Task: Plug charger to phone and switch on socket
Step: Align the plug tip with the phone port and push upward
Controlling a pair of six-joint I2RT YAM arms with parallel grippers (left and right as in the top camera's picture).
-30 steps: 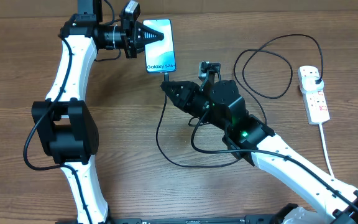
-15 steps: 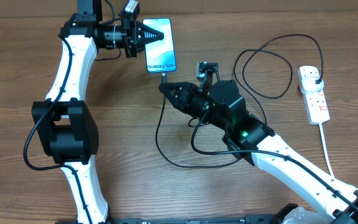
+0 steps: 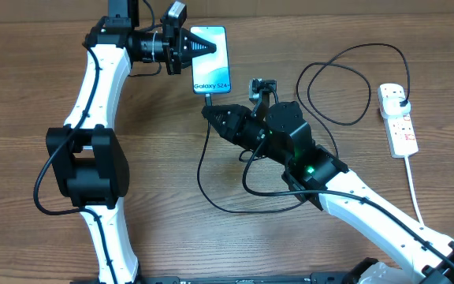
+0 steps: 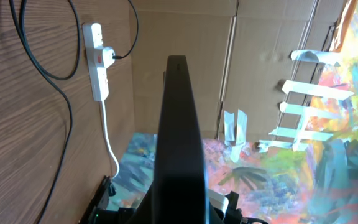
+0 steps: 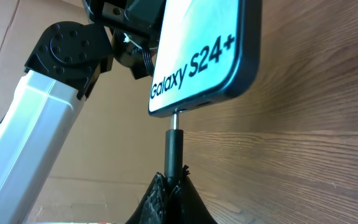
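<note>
The phone (image 3: 211, 61) lies at the top middle with its lit screen up; its text end faces my right arm. My left gripper (image 3: 198, 48) is shut on the phone's left side; the left wrist view shows the phone's dark edge (image 4: 180, 137) between the fingers. My right gripper (image 3: 210, 111) is shut on the charger's connector (image 5: 174, 146), whose metal tip sits at the phone's bottom edge (image 5: 197, 68), just left of the port. The black cable (image 3: 203, 170) loops across the table to a white plug (image 3: 401, 99) in the white socket (image 3: 397, 120) at the right.
The socket's thick white cord (image 3: 414, 193) runs toward the front right. A large cable loop (image 3: 345, 79) lies between my right arm and the socket. Cardboard walls stand beyond the table in the wrist views.
My left gripper has shifted the phone a little to the right, bringing its port just right of the connector tip. My right gripper moved slightly left earlier and now holds still.
</note>
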